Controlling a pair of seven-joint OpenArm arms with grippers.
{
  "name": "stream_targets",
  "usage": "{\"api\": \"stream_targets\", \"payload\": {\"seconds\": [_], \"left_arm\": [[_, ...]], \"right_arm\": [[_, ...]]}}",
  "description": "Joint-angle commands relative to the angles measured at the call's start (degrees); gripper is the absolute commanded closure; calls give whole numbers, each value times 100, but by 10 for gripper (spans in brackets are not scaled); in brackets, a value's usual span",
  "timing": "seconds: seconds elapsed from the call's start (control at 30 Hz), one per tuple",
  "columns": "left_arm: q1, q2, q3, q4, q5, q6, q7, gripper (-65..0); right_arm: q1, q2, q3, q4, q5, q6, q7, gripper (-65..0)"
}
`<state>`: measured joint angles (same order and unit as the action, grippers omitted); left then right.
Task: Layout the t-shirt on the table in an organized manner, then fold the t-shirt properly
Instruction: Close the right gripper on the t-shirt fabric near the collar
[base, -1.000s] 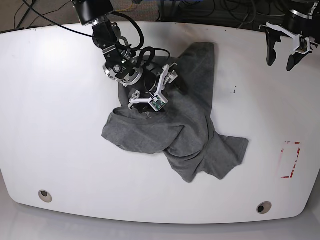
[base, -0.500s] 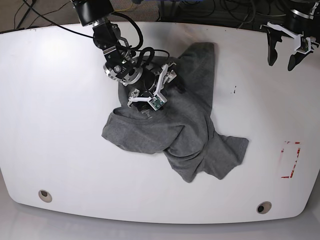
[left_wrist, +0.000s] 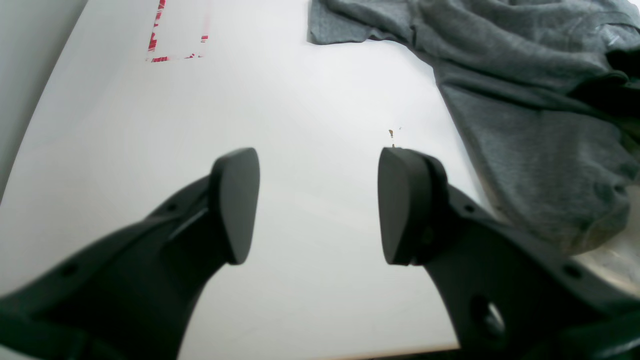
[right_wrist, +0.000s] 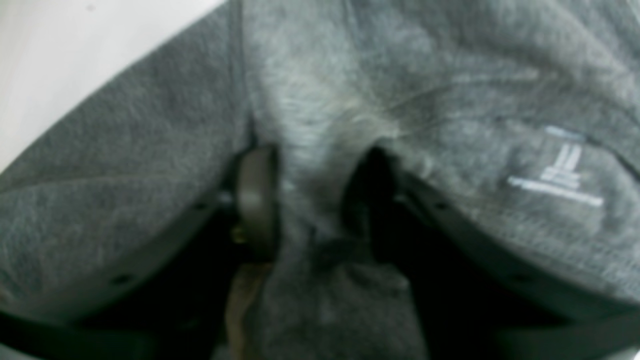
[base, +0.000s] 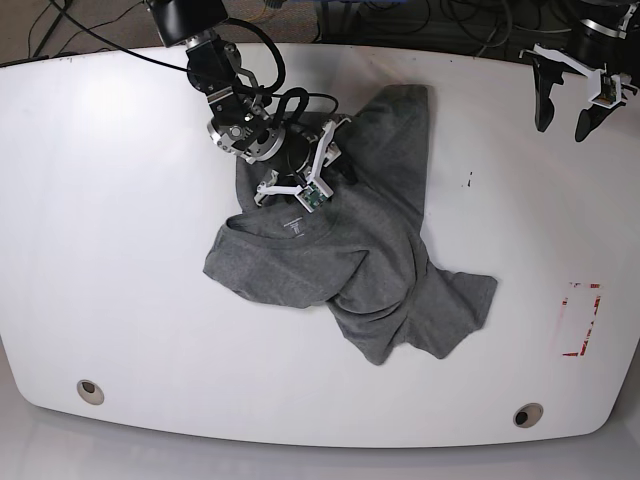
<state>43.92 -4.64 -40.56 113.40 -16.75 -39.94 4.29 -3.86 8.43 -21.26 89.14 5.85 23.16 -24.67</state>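
My right tool (right_wrist: 307, 200) was closing on a ridge of the t-shirt (base: 340, 260) near its collar; my left tool (left_wrist: 317, 205) hung spread above the table (base: 120, 250).

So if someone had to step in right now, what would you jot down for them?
Right gripper: jaws closing on a fold of the t-shirt beside the collar print.
Left gripper: open, empty, over bare table at the far corner.
T-shirt: crumpled heap mid-table, not spread out.
Done: nothing yet.
Left: spread it flat, then fold.
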Motion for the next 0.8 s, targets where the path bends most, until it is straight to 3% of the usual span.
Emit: {"api": "stream_targets", "payload": {"seconds": [0.0,0.17,0.27,0.53,0.77], "left_arm": [[17,-50,-28,75,-96,-6,-161,-351],[-71,-59,-28,66,-87,-6,-126,-351],[-89,-59,-19,57,-87,-6,190,-353],[-115,-182,332,66,-96,-6,1192,-354],[-115,-190,711,66,-96,-6,1377,-353]], "right_arm": [[65,-12,11,119,44,10,124,-178],[56,-12,20,435,44,1,124,-89],[56,-12,38,760,44,1,89,-51],[56,-12,38,1393,44,-8,80,-44],[82,-21,38,1596,44,-8,80,-44]]}}
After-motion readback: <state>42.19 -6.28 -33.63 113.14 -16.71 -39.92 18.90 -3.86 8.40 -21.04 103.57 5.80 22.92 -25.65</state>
